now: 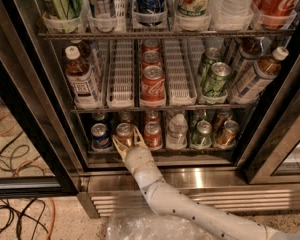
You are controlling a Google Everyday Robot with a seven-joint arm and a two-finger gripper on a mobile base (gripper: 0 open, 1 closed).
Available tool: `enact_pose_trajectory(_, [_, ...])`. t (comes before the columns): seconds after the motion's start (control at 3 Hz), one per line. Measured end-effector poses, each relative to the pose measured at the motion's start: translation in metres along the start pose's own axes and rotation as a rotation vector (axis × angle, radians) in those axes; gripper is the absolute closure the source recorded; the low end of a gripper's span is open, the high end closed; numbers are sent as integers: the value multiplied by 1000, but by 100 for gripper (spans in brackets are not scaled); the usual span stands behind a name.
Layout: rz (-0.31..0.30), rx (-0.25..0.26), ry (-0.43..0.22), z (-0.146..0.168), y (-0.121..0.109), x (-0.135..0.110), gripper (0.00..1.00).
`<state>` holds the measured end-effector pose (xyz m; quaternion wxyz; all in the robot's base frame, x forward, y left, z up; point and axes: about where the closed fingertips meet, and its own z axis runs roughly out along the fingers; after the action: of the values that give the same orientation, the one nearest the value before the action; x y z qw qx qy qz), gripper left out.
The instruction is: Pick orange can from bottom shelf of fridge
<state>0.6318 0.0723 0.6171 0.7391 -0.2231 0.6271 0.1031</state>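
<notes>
The fridge (35,109) stands open with drinks on wire racks. On the bottom shelf (160,151) the orange can (123,132), orange-brown with a silver lid, stands second from the left, between a blue can (99,136) and a red can (152,134). My gripper (127,140) reaches up from the lower right on a white arm and is at the front of the orange can. Its tan fingers (139,135) are spread, one on each side of the can's lower part. The can stands on the shelf.
A clear bottle (176,132), a green can (202,134) and a brownish can (226,134) stand further right on the same shelf. The rack above (155,107) hangs low over the cans. The steel base with its grille (200,196) is below, and cables (15,219) lie on the floor at left.
</notes>
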Motion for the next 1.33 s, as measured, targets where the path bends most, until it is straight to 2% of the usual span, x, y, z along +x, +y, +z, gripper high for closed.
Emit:
enact_pose_trajectory(0.33, [0, 0, 0, 0, 0, 0, 83])
enact_pose_trajectory(0.67, [0, 0, 0, 0, 0, 0, 100])
enact_pose_trajectory(1.0, [12, 1, -52, -3, 0, -18, 100])
enact_pose_trajectory(1.33, [18, -12, -111, -7, 0, -46, 100])
